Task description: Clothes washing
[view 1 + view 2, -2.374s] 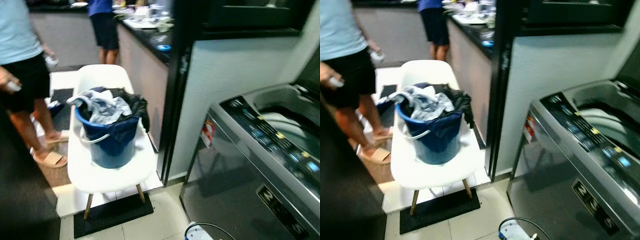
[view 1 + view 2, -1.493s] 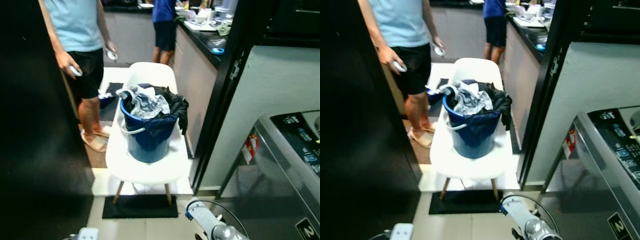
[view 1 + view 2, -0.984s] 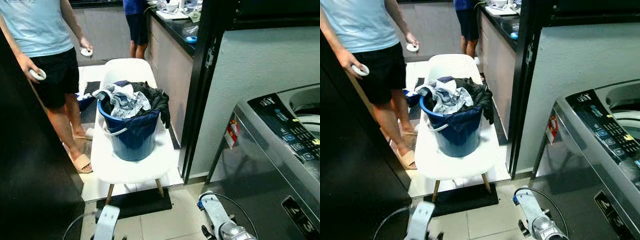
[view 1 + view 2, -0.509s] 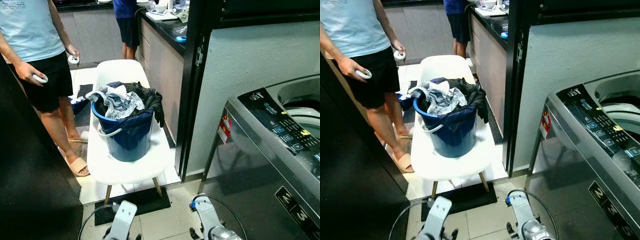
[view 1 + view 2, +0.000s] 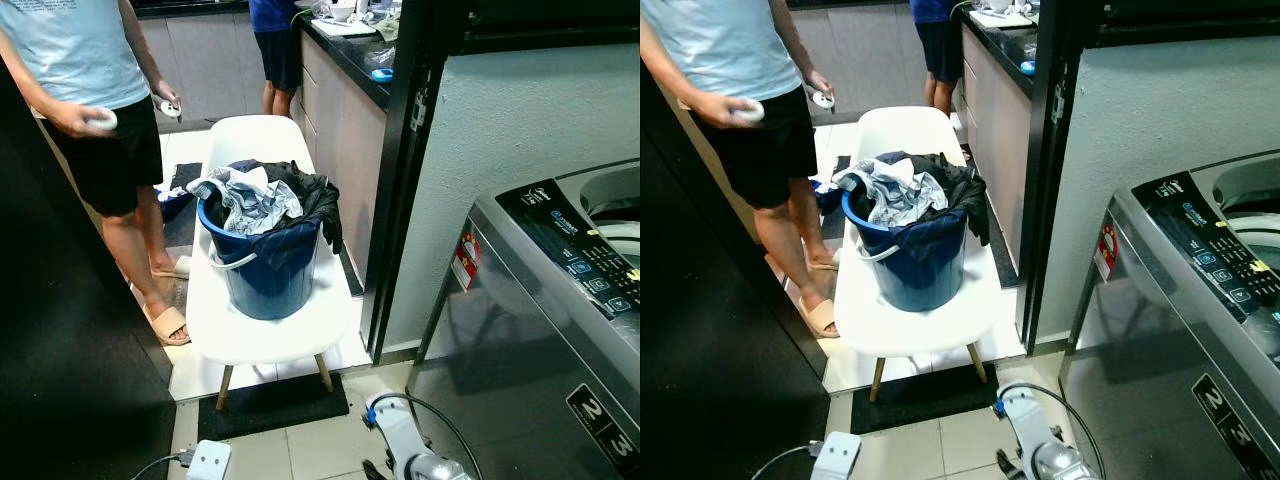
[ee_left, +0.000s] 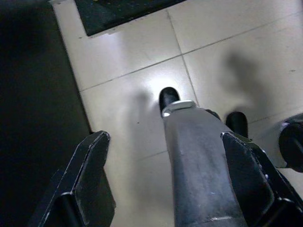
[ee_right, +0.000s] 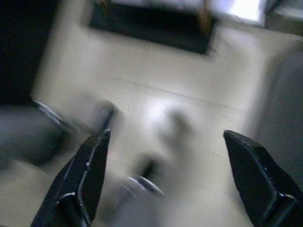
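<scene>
Since half a second ago the left arm has dropped lower in the head views, leaving just its pale wrist block point(image 5: 209, 459) at the bottom edge, and the person point(image 5: 85, 70) on the left has raised a hand toward the waist. Both arms are hanging low, pointing down at the tiled floor point(image 6: 137, 85). The left claw point(image 6: 165, 165) is hanging released, its two black fingers spread wide over the tiles. The right claw point(image 7: 165, 175) is likewise standing open above the floor, its view blurred. A blue bucket point(image 5: 265, 265) heaped with clothes point(image 5: 255, 195) is sitting on the white chair point(image 5: 265, 330) ahead, well apart from both claws. The washing machine point(image 5: 560, 300) is standing to the right, in front of a grey wall point(image 5: 520, 130).
</scene>
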`<state>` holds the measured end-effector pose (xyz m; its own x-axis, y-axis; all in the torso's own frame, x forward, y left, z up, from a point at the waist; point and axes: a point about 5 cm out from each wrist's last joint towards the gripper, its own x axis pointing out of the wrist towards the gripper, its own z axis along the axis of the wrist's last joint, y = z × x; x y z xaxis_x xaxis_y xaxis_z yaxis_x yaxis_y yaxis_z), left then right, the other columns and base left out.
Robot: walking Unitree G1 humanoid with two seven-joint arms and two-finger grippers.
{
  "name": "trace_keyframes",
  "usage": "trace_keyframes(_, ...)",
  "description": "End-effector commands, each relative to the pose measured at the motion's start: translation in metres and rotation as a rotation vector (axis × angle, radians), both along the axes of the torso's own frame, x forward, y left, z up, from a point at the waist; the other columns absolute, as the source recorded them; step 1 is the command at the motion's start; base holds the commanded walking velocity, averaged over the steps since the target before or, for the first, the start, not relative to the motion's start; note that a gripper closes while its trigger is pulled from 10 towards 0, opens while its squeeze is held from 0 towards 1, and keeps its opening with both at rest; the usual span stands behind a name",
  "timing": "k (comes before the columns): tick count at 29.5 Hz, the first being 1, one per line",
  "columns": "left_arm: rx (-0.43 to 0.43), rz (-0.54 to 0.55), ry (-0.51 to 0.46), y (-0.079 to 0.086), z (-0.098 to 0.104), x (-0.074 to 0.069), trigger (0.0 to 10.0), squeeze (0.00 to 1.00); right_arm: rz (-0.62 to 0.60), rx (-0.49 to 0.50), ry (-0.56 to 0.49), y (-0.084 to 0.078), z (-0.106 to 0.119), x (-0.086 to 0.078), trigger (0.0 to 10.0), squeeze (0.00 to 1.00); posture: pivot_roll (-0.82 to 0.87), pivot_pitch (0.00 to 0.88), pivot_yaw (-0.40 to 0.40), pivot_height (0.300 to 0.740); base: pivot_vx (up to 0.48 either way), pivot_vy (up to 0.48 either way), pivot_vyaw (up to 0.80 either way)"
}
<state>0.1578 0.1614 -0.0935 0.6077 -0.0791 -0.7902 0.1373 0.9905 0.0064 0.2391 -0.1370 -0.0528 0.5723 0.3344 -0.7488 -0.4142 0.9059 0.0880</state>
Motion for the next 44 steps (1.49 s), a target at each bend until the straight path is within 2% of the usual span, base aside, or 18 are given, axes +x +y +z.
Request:
trace_keyframes(1, 0.011, 0.013, 0.014, 0.005, -0.001, -0.003, 10.0, 0.0, 0.01, 0.249, -0.071, 0.018, 0.021, 0.02, 10.0, 0.0, 0.05, 0.0, 0.004, 0.74, 0.0, 0.0, 0.0)
trace_keyframes(2, 0.011, 0.018, 0.019, 0.007, -0.002, -0.005, 10.0, 0.0, 0.038, 0.384, -0.095, 0.025, 0.032, 0.029, 10.0, 0.0, 0.05, 0.0, 0.004, 0.74, 0.0, 0.0, 0.0)
trace_keyframes(3, 0.011, 0.018, 0.019, 0.007, -0.002, -0.005, 10.0, 0.0, 0.038, 0.384, -0.095, 0.025, 0.032, 0.029, 10.0, 0.0, 0.05, 0.0, 0.004, 0.74, 0.0, 0.0, 0.0)
trace_keyframes(4, 0.011, 0.022, 0.026, 0.008, -0.003, -0.007, 10.0, 0.0, 0.077, 0.491, -0.124, 0.029, 0.044, 0.036, 10.0, 0.0, 0.05, 0.0, 0.004, 0.74, 0.0, 0.0, 0.0)
trace_keyframes(6, 0.011, 0.022, 0.026, 0.008, -0.003, -0.007, 10.0, 0.0, 0.077, 0.491, -0.124, 0.029, 0.044, 0.036, 10.0, 0.0, 0.05, 0.0, 0.004, 0.74, 0.0, 0.0, 0.0)
trace_keyframes(7, 0.012, 0.023, 0.039, 0.01, -0.004, -0.011, 10.0, 0.0, 0.131, 0.587, -0.179, 0.034, 0.06, 0.047, 10.0, 0.0, 0.04, 0.0, 0.006, 0.74, 0.0, 0.0, 0.0)
trace_keyframes(8, 0.01, 0.023, 0.059, 0.011, -0.006, -0.016, 10.0, 0.0, 0.191, 0.714, -0.275, 0.04, 0.087, 0.064, 10.0, 0.0, 0.04, 0.0, 0.006, 0.74, 0.266, 0.0, 0.0)
trace_keyframes(9, 0.01, 0.023, 0.059, 0.011, -0.006, -0.016, 10.0, 0.0, 0.191, 0.714, -0.275, 0.04, 0.087, 0.064, 10.0, 0.0, 0.04, 0.0, 0.006, 0.74, 0.266, 0.0, 0.0)
trace_keyframes(11, 0.009, 0.022, 0.069, 0.011, -0.007, -0.018, 10.0, 0.0, 0.214, 0.779, -0.349, 0.045, 0.107, 0.075, 10.0, 0.0, 0.04, 0.0, 0.006, 0.74, 0.307, 0.0, 0.0)
trace_keyframes(12, 0.009, 0.022, 0.069, 0.011, -0.007, -0.018, 10.0, 0.0, 0.214, 0.779, -0.349, 0.045, 0.107, 0.075, 10.0, 0.0, 0.04, 0.0, 0.006, 0.74, 0.307, 0.0, 0.0)
trace_keyframes(14, 0.009, 0.016, 0.073, 0.01, -0.007, -0.017, 10.0, 0.0, 0.258, 0.841, -0.447, 0.053, 0.133, 0.087, 10.0, 0.0, 0.04, 0.0, 0.008, 0.74, 0.336, 0.0, 0.0)
trace_keyframes(18, 0.008, 0.01, 0.073, 0.009, -0.007, -0.016, 10.0, 0.0, 0.317, 0.86, -0.503, 0.06, 0.148, 0.092, 10.0, 0.0, 0.03, 0.0, 0.013, 0.74, 0.352, 0.0, 0.0)
trace_keyframes(20, 0.01, 0.001, 0.076, 0.009, -0.007, -0.016, 10.0, 0.0, 0.361, 0.831, -0.551, 0.07, 0.158, 0.096, 10.0, 0.0, 0.03, 0.0, 0.015, 0.74, 0.352, 0.0, 0.0)
trace_keyframes(23, 0.011, -0.002, 0.079, 0.008, -0.007, -0.015, 10.0, 0.0, 0.427, 0.867, -0.616, 0.083, 0.176, 0.097, 10.0, 0.0, 0.03, 0.0, 0.014, 0.74, 0.354, 0.0, 0.79)
trace_keyframes(30, 0.01, -0.003, 0.08, 0.008, -0.006, -0.015, 10.0, 0.0, 0.441, 0.894, -0.621, 0.086, 0.181, 0.096, 10.0, 0.0, 0.03, 0.0, 0.014, 0.74, 0.356, 0.0, 0.79)
trace_keyframes(35, 0.007, 0.005, 0.085, 0.008, -0.007, -0.016, 10.0, 0.0, 0.499, 0.909, -0.622, 0.09, 0.187, 0.094, 10.0, 0.0, 0.04, 0.0, 0.003, 0.74, 0.356, 0.0, 0.79)
trace_keyframes(38, 0.006, 0.005, 0.09, 0.008, -0.008, -0.018, 10.0, 0.0, 0.515, 0.896, -0.632, 0.092, 0.189, 0.094, 10.0, 0.0, 0.04, 0.0, 0.002, 0.74, 0.356, 0.0, 0.41)
trace_keyframes(44, 0.005, 0.004, 0.1, 0.007, -0.009, -0.023, 10.0, 0.0, 0.563, 0.936, -0.658, 0.095, 0.2, 0.091, 10.0, 0.0, 0.04, 0.0, -0.001, 0.74, 0.352, 0.0, 0.0)
